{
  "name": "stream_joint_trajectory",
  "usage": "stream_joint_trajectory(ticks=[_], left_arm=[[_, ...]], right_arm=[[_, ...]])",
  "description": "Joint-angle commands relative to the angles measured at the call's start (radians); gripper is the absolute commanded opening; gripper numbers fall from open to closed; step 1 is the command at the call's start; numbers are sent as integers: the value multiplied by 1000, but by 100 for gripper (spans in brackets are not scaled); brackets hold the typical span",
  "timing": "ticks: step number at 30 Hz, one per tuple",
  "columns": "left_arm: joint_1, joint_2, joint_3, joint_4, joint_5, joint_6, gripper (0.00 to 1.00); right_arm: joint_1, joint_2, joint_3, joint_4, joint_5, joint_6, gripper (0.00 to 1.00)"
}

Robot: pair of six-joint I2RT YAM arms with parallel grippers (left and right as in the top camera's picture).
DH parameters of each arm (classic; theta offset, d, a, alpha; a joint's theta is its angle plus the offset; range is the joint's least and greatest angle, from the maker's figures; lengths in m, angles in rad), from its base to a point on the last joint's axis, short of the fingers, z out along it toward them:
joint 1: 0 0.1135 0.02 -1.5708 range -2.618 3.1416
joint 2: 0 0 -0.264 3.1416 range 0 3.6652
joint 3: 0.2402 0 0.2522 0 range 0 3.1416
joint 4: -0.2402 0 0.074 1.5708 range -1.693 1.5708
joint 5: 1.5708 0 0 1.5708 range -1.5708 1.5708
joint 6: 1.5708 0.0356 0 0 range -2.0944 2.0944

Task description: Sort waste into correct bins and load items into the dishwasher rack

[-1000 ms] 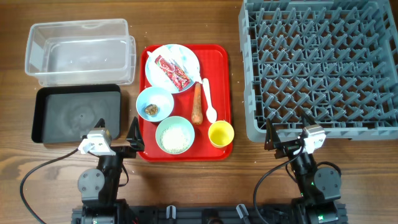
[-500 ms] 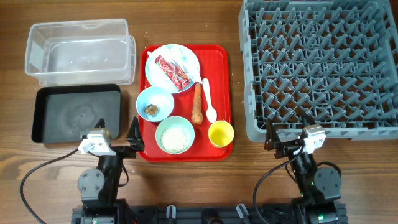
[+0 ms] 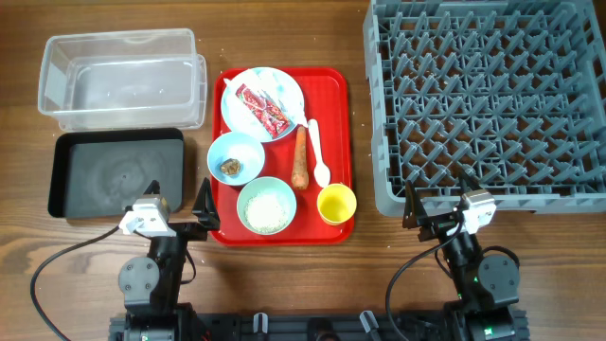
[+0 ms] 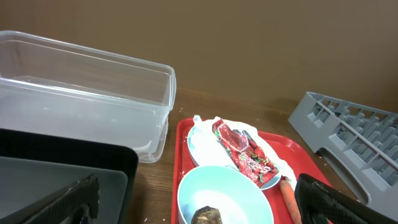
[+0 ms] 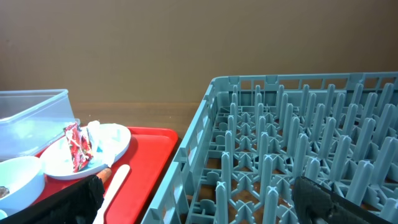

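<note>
On the red tray, a pale blue plate holds the red wrapper and crumpled white paper. One bowl holds a brown scrap; another bowl holds rice. The carrot, white spoon and yellow cup lie beside them. The clear tub and black tray are at the left, the grey rack at the right. My left gripper is open and empty near the tray's front left corner. My right gripper is open and empty at the rack's front edge.
The flat red tray sits in the middle of the wooden table. Bare wood lies between the tray and the rack and along the front by the arm bases.
</note>
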Motion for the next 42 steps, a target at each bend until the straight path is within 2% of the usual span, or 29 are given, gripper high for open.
stream_joint_trajectory(ticks=[1, 11, 13, 15, 18, 20, 23, 26, 29, 31, 32, 33, 35, 37, 39, 40, 42], left_arm=[[-6, -11, -10, 2, -10, 16, 100], [-6, -11, -10, 3, -8, 12, 100], [-6, -11, -8, 33, 40, 5, 100], [-6, -5, 30, 31, 43, -42, 100], [-3, 108, 206, -20, 39, -41, 100], [-3, 272, 375, -106, 39, -36, 100], [-3, 615, 684, -238, 40, -36, 100], [-3, 948, 1041, -465, 39, -10, 100], [-18, 1187, 1344, -677, 39, -9, 100], [-63, 1363, 1571, -848, 25, 56, 100], [-100, 1495, 1734, -966, -7, 68, 100], [-123, 1570, 1821, -1025, -10, 68, 100], [-176, 1698, 1913, -1039, 17, 68, 100], [-211, 1789, 1913, -991, 46, 50, 100], [-233, 1873, 1913, -939, 137, 4, 100], [-253, 1927, 1913, -914, 95, -47, 95], [-287, 2039, 1913, -906, -75, -206, 97]], right_arm=[[-1, -9, -1, 3, -16, -9, 100], [-1, -9, -1, 2, 7, -10, 100], [-1, -9, -1, 7, 33, -18, 100], [-1, -9, -1, 74, 54, -14, 100], [-1, -9, 31, 139, -13, 0, 100], [-1, 13, 105, 112, -27, -6, 100], [-1, 124, 291, 3, -27, -11, 100], [-1, 367, 558, -233, -8, -90, 100], [-1, 582, 768, -406, 0, -86, 100], [-1, 739, 921, -525, -1, -85, 100], [-1, 830, 1014, -612, -2, -84, 100], [-1, 900, 1081, -677, -10, -85, 100], [-1, 1020, 1179, -766, -20, -85, 100], [-1, 1101, 1185, -766, -20, -84, 100], [-1, 1159, 1185, -792, -48, -74, 100], [-1, 1180, 1185, -800, -54, -65, 100], [-1, 1197, 1185, -809, -54, -61, 100]])
